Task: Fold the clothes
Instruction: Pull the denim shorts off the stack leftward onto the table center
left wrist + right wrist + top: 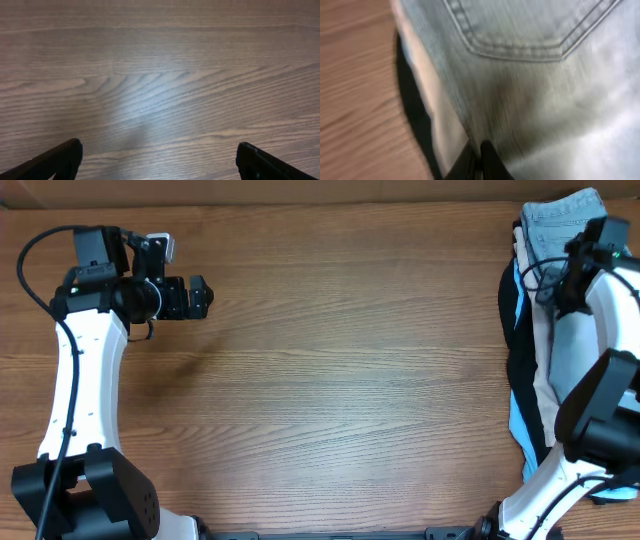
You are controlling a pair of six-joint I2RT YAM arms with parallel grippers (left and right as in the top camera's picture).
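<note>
The clothes lie in a pile at the table's right edge. Light-blue denim shorts (pixel 562 220) are on top, over a beige garment (pixel 541 340), a black one (pixel 520 360) and a sky-blue one (pixel 520 432). My right gripper (pixel 556 280) is down on the pile. In the right wrist view its fingers (pixel 477 161) are pressed together on the edge of the denim shorts (pixel 535 75), below a back pocket seam, with beige (pixel 440 117) and black (pixel 415 117) layers beside it. My left gripper (pixel 205 295) is open and empty above the bare wood (pixel 160 160).
The wooden table (pixel 350 380) runs between the two arms. The right arm (pixel 600 380) lies over the clothes pile. A cardboard-coloured wall edges the table's far side.
</note>
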